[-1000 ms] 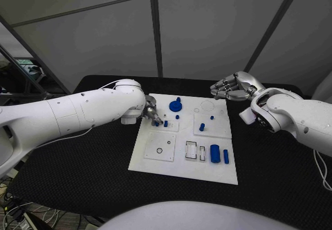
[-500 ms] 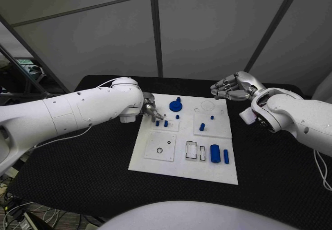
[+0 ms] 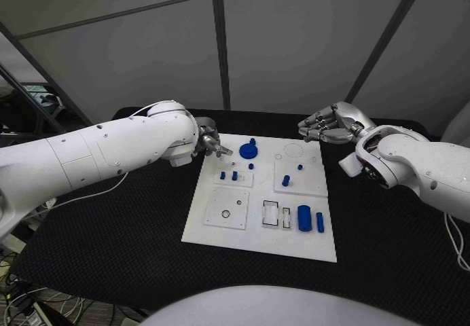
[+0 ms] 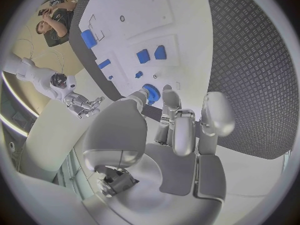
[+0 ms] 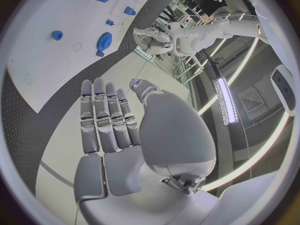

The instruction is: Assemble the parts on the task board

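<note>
While your left robot hand hovers empty, fingers loosely apart, off the task board's far left corner, your right robot hand hangs empty, fingers extended, beyond its far right corner; blue gear and pegs sit on the board.

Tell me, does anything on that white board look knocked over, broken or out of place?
Nothing stands out. The task board lies flat on the black table, and the blue parts sit tidily on it, none spilled off. The left hand hovers at the board's far left corner, the right hand beyond its far right corner; neither holds anything.
</note>
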Robot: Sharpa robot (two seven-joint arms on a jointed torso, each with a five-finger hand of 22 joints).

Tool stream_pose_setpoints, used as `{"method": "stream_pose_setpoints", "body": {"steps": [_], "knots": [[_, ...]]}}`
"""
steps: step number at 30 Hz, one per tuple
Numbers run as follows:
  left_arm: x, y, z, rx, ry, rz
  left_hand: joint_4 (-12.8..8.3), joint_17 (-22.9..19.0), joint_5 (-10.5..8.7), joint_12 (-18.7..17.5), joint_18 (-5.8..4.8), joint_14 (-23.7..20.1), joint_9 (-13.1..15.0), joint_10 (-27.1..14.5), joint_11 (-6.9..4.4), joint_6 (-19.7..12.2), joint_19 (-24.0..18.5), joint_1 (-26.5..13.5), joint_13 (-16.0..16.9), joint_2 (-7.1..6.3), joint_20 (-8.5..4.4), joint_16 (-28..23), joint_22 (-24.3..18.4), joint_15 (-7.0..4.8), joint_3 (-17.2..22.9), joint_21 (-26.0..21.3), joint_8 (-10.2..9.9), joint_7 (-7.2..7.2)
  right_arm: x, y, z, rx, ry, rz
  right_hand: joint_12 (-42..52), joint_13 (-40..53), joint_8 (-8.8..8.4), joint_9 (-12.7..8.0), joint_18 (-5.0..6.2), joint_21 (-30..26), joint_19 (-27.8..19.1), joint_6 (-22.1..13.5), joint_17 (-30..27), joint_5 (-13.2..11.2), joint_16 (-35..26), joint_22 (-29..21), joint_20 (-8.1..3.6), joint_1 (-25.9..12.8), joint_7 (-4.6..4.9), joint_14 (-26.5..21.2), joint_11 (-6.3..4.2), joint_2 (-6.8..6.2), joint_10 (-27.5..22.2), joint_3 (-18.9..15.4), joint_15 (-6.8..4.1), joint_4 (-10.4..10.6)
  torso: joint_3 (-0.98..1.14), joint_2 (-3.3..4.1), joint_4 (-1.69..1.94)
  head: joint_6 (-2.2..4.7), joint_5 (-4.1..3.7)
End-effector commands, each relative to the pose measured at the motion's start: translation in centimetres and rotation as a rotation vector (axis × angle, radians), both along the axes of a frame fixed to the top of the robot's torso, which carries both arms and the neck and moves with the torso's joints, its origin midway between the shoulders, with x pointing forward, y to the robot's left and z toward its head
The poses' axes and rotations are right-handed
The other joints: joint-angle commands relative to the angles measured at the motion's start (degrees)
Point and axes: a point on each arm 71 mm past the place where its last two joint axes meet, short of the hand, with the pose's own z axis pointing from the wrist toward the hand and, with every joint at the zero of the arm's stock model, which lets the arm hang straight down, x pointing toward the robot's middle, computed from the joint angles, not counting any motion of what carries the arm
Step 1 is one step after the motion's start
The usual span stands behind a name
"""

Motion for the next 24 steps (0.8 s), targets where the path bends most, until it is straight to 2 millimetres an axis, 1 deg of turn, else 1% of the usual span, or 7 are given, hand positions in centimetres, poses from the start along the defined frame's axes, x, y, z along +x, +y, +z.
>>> {"method": "stream_pose_setpoints", "body": {"steps": [1, 2, 4, 8, 12, 17, 24], "knots": [[0.4, -1.0, 1.1, -0.179, -0.121, -0.018, -1.3, -7.3, 0.24, -5.2, 3.42, -4.2, -1.6, -6.6, 1.75, -3.6, -7.5, 4.4, -4.7, -0.04, 1.16, -9.4, -0.6, 1.63, 0.7, -16.4, -2.0, 1.96, 0.0, 0.1, 0.1, 0.005, -0.002, 0.005, -0.3, 0.0, -0.19, 0.0, 0.21, -0.3, 0.2, -0.2, -0.1, 0.2, -0.2, -0.1, 0.09, -0.6, 0.13, -0.4, 0.06, -0.15, -0.3, 0.2, 0.03, 0.1, 0.05, 0.00, -0.07, 0.14, -0.07], [0.4, -1.4, 1.3, -0.213, -0.149, -0.039, -2.3, -12.9, 0.34, -6.6, 4.53, -7.8, -2.3, -8.8, 2.33, -4.8, -11.3, 6.7, -5.5, -0.31, 1.66, -14.2, -3.6, 2.16, 1.4, -24.5, -2.8, 2.55, 0.0, 0.1, 0.1, 0.005, -0.002, 0.005, -0.3, 0.0, -0.19, 0.0, 0.21, -0.3, 0.2, -0.2, -0.1, 0.2, -0.2, -0.1, 0.09, -0.6, 0.13, -0.4, 0.06, -0.15, -0.3, 0.2, 0.03, 0.1, 0.05, 0.00, -0.08, 0.16, -0.09], [0.3, -2.1, 1.5, -0.269, -0.212, -0.087, -4.4, -27.2, 0.31, -10.7, 4.84, -18.8, -4.2, -13.8, 4.01, -6.7, -16.2, 11.6, -8.2, -1.08, 2.80, -27.3, -6.8, 3.62, 3.5, -31.5, -4.7, 3.88, 0.0, 0.1, 0.1, 0.005, -0.003, 0.005, -0.3, 0.0, -0.19, 0.0, 0.21, -0.3, 0.2, -0.2, -0.1, 0.2, -0.2, -0.1, 0.09, -0.6, 0.13, -0.4, 0.06, -0.15, -0.3, 0.2, 0.03, 0.1, 0.02, 0.05, -0.09, 0.46, -0.52], [-0.1, -3.5, 1.3, -0.321, -0.333, -0.205, -7.1, -32.5, 0.05, -17.7, 5.18, -22.7, -9.2, -15.7, 4.92, -6.6, -18.0, 17.4, -15.5, -3.33, 4.65, -31.5, -10.2, 5.10, 7.1, -36.1, -8.5, 4.72, 0.0, 0.1, 0.1, 0.006, -0.004, 0.006, -0.3, 0.0, -0.15, 0.0, 0.21, -0.5, 0.2, -0.2, -0.2, 0.3, -0.2, -0.2, 0.10, -0.5, 0.09, -0.5, 0.04, -0.04, -0.3, 0.3, 0.04, 0.1, -0.04, 0.11, -0.12, 0.73, -0.93], [-0.5, -4.7, 0.7, -0.319, -0.413, -0.303, -8.5, -32.6, 0.13, -21.0, 5.58, -20.3, -13.3, -13.9, 4.83, -3.8, -15.5, 19.0, -20.6, -4.36, 4.50, -27.7, -9.7, 4.56, 8.5, -35.2, -10.8, 4.24, 0.0, 0.1, 0.2, 0.007, -0.005, 0.007, -0.3, 0.0, -0.12, 0.0, 0.21, -0.5, 0.3, -0.2, -0.3, 0.3, -0.2, -0.3, 0.10, -0.4, 0.06, -0.5, 0.02, 0.01, -0.3, 0.3, 0.03, 0.0, -0.02, 0.11, -0.09, 0.93, -1.35], [-0.7, -5.6, -0.2, -0.254, -0.443, -0.387, -8.8, -26.1, 0.06, -24.4, 5.51, -15.4, -16.3, -13.6, 5.12, -2.3, -13.6, 18.4, -24.7, -5.49, 4.46, -19.1, -7.6, 4.80, 8.3, -32.9, -13.1, 3.77, 0.0, 0.2, 0.2, 0.008, -0.006, 0.008, -0.3, 0.0, -0.12, 0.0, 0.21, -0.6, 0.3, -0.2, -0.3, 0.3, -0.2, -0.3, 0.10, -0.4, 0.06, -0.5, 0.01, 0.01, -0.4, 0.4, 0.03, 0.0, -0.03, 0.10, -0.13, 1.18, -1.58], [-0.6, -6.4, -1.3, -0.150, -0.432, -0.453, -9.2, -18.1, 0.14, -28.2, 2.68, -7.7, -19.5, -11.6, 4.93, 1.3, -4.5, 18.0, -29.9, -5.50, 4.14, -9.1, 1.7, 4.15, 8.1, -12.6, -15.0, 2.91, -0.1, 0.3, 0.2, 0.009, -0.006, 0.010, -0.3, 0.0, -0.12, 0.0, 0.21, -0.6, 0.3, -0.2, -0.3, 0.3, -0.2, -0.3, 0.10, -0.4, 0.06, -0.5, 0.01, 0.01, -0.4, 0.4, 0.03, 0.0, -0.02, 0.13, -0.15, 1.40, -1.79]]}}
